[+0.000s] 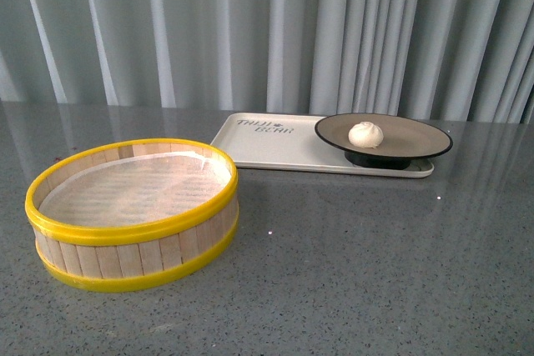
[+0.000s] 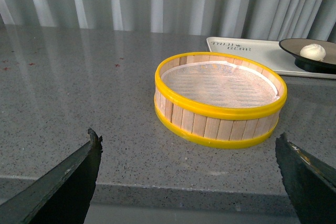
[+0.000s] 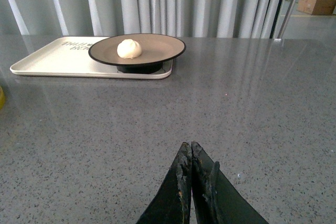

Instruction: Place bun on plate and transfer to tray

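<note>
Task looks done: bun [image 1: 365, 133] on plate [image 1: 417, 141], plate on tray [image 1: 275, 146]; left gripper [image 2: 189, 174] wide apart, right gripper [image 3: 191, 156] pressed together, empty.

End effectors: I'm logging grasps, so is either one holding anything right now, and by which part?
Nothing is held. The left end effector is open and empty; the right end effector is shut on nothing. The small cream-white bun sits on the beige black-rimmed plate.
</note>
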`<move>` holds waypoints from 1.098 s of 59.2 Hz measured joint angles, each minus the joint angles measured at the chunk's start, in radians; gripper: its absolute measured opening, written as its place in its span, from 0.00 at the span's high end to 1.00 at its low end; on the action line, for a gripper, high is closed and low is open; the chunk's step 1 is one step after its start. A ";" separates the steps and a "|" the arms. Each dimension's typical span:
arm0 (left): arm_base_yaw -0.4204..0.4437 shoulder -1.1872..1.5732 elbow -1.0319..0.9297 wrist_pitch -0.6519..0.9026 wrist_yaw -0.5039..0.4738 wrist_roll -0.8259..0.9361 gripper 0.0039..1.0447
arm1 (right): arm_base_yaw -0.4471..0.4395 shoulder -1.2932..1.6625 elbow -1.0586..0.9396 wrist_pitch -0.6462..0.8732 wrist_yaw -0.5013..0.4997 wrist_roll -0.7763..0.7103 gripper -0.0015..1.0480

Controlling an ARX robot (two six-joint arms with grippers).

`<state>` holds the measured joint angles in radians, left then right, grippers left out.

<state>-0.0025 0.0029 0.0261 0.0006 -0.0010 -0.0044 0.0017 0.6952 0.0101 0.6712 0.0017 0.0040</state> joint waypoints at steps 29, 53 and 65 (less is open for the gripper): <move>0.000 0.000 0.000 0.000 0.000 0.000 0.06 | 0.000 -0.300 -0.005 -0.276 0.000 0.000 0.98; 0.000 0.000 0.000 0.000 0.000 0.000 0.06 | 0.000 -0.456 -0.005 -0.429 0.000 0.000 0.98; 0.000 0.000 0.000 0.000 0.000 0.000 0.06 | 0.000 -0.505 -0.005 -0.478 0.000 0.000 0.98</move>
<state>-0.0025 0.0029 0.0261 0.0006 -0.0010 -0.0044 0.0017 0.1898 0.0051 0.1928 0.0017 0.0036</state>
